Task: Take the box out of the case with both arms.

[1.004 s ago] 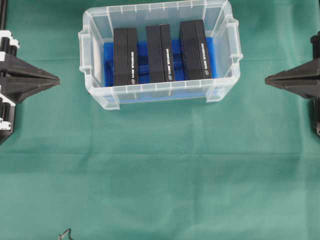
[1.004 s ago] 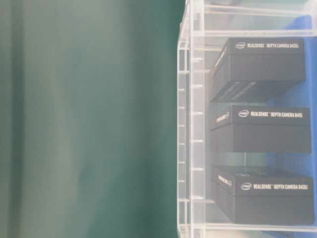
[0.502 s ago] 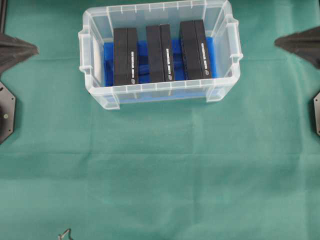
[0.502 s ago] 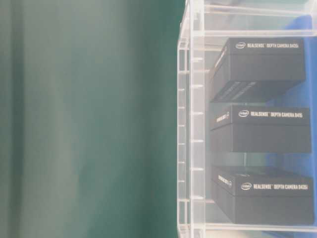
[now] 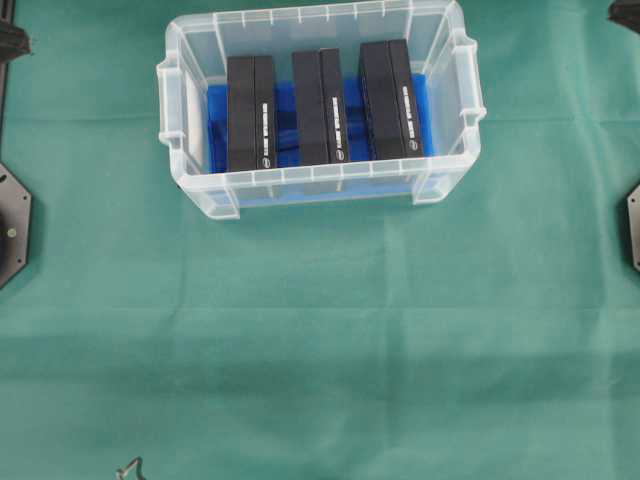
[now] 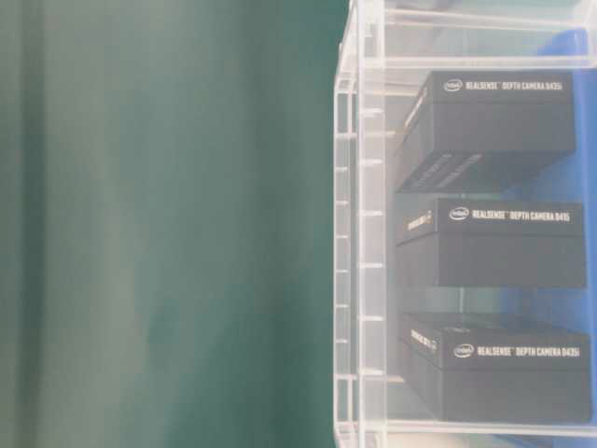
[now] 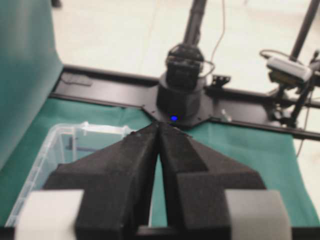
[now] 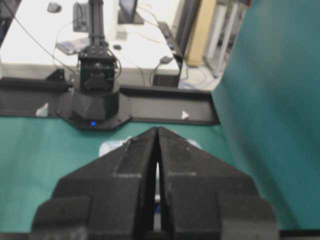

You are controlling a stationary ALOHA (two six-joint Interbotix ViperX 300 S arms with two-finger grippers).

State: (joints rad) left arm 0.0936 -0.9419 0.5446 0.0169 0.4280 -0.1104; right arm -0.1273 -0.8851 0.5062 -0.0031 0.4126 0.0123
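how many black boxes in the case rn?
3, side by side on edge in the case: left box, middle box, right box. None looks hidden.

I see the case (image 5: 318, 108) standing open-topped at the far middle of the table (image 5: 320, 340), its walls fencing all four sides, so the only way in is from above. Three black boxes (image 5: 325, 106) stand side by side inside, with narrow blue-floored gaps between them and a wider gap by the left wall. The green cloth lies bare to the left, right and near side of the case. A small dark metal object (image 5: 130, 468) sits at the near edge.
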